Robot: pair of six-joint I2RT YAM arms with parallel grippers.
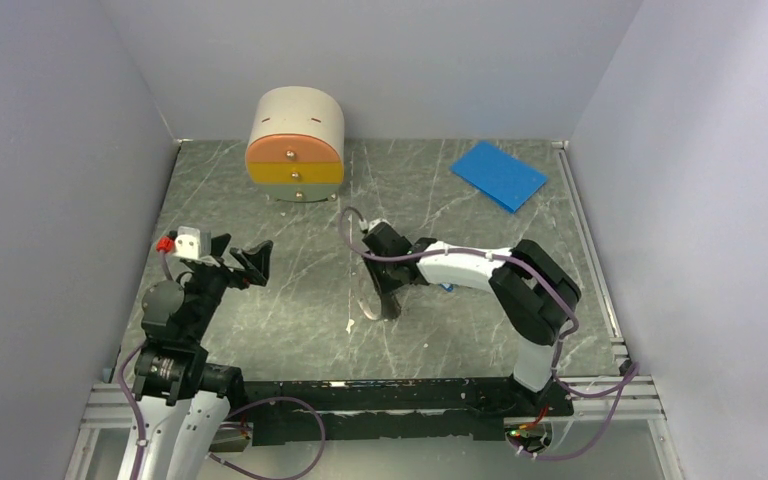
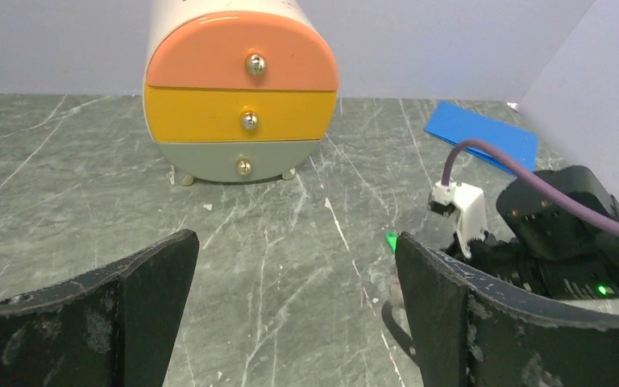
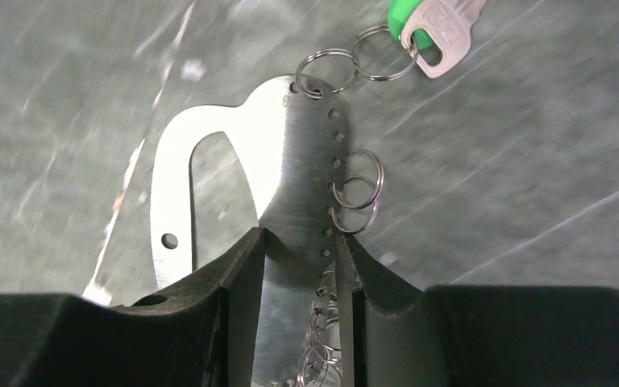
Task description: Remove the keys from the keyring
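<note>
My right gripper (image 3: 300, 238) is shut on the keyring (image 3: 298, 161), a flat silvery metal plate with a row of holes and several small split rings. The key (image 3: 442, 34), silvery with a bright green piece beside it, hangs from the plate's far end by two linked rings and lies on the table. In the top view the right gripper (image 1: 391, 288) points down at the table's middle with the plate (image 1: 373, 311) under it. My left gripper (image 1: 245, 258) is open and empty, raised at the left. In the left wrist view (image 2: 297, 242) a sliver of the green piece (image 2: 390, 240) shows beside the right finger.
A round three-drawer box (image 1: 295, 145) with orange, yellow and grey fronts stands at the back, also in the left wrist view (image 2: 240, 89). A flat blue pad (image 1: 498, 175) lies at the back right. Grey walls close in the marbled table (image 1: 290, 320).
</note>
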